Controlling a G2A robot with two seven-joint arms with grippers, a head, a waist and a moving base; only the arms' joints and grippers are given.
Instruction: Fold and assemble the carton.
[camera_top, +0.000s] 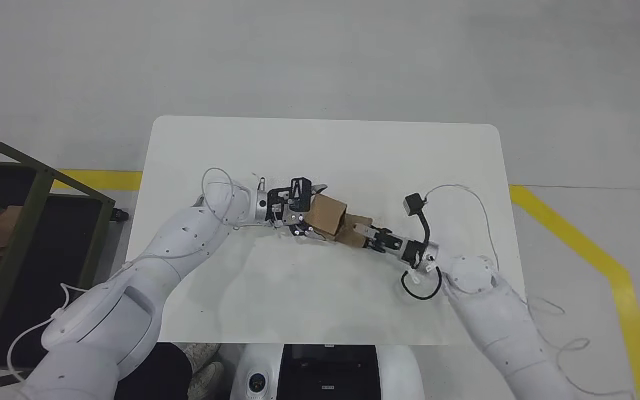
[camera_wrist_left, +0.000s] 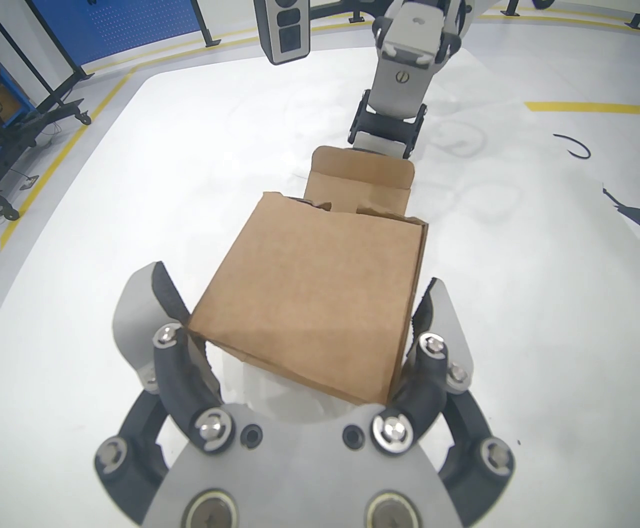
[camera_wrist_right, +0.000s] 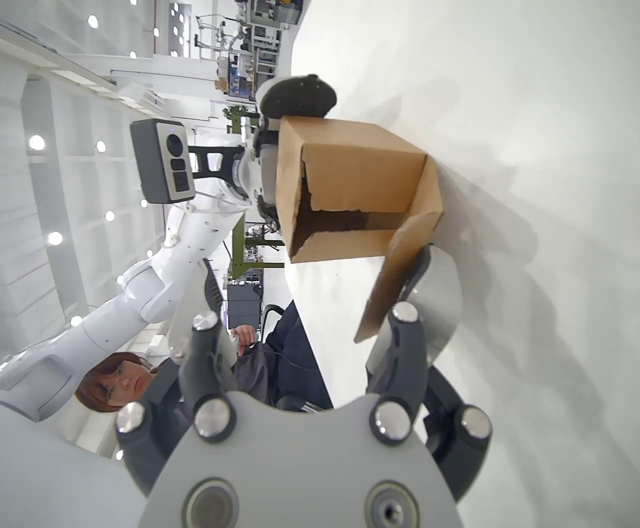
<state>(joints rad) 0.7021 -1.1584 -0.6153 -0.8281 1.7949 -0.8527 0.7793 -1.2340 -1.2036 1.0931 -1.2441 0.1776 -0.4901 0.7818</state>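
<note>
A brown carton (camera_top: 325, 214) lies on its side in the middle of the white table (camera_top: 320, 150). My left gripper (camera_top: 298, 212) is open around its closed end, with one finger at each side wall of the carton (camera_wrist_left: 320, 280). The carton's (camera_wrist_right: 350, 165) other end gapes toward my right gripper (camera_wrist_right: 315, 295), and one long flap (camera_wrist_right: 395, 280) sticks out from it. That flap (camera_top: 352, 232) rests against one finger (camera_wrist_right: 435, 280) of the right gripper (camera_top: 375, 239), which stands open. A torn inner flap partly covers the opening.
A black cable (camera_top: 418, 284) loops on the table beside the right wrist. An olive metal frame (camera_top: 40, 185) stands off the table's left edge. Bare tabletop extends behind and to both sides of the carton.
</note>
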